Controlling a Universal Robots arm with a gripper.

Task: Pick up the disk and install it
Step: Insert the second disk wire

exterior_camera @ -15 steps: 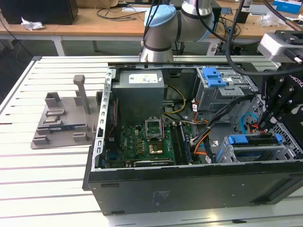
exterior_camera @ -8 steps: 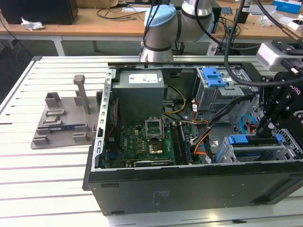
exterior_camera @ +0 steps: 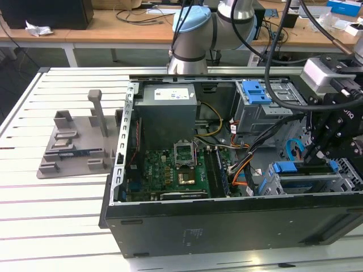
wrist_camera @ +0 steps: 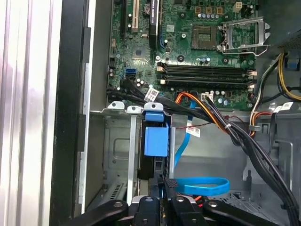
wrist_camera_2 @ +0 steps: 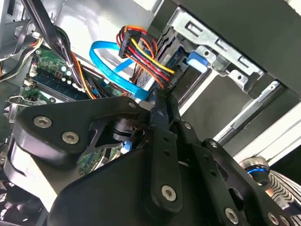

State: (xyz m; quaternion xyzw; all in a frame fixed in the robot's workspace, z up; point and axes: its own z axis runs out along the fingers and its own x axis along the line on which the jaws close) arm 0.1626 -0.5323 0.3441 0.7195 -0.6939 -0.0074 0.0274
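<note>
Here, hand [wrist_camera: 165, 188] clenched on disk [wrist_camera: 155, 141] in bay — exterior view adds gray tray [exterior_camera: 74, 144].

We see a green motherboard [exterior_camera: 170, 170] inside the black-sided computer case [exterior_camera: 227, 226], whose grey power supply [exterior_camera: 167, 116] carries a white sticker, while the disk [wrist_camera: 155, 140] shows a bright blue carrier against silver drive-cage metal [wrist_camera: 117, 155]. A light blue flat cable [wrist_camera_2: 113, 66] curls beside a bundle of red, yellow, orange and black wires [wrist_camera_2: 143, 52], and the gripper [wrist_camera: 170, 186] is matte black with silver screw heads. The table [exterior_camera: 57, 226] is white with dark grooved stripes, and a grey fixture [exterior_camera: 79, 141] stands on it.
</note>
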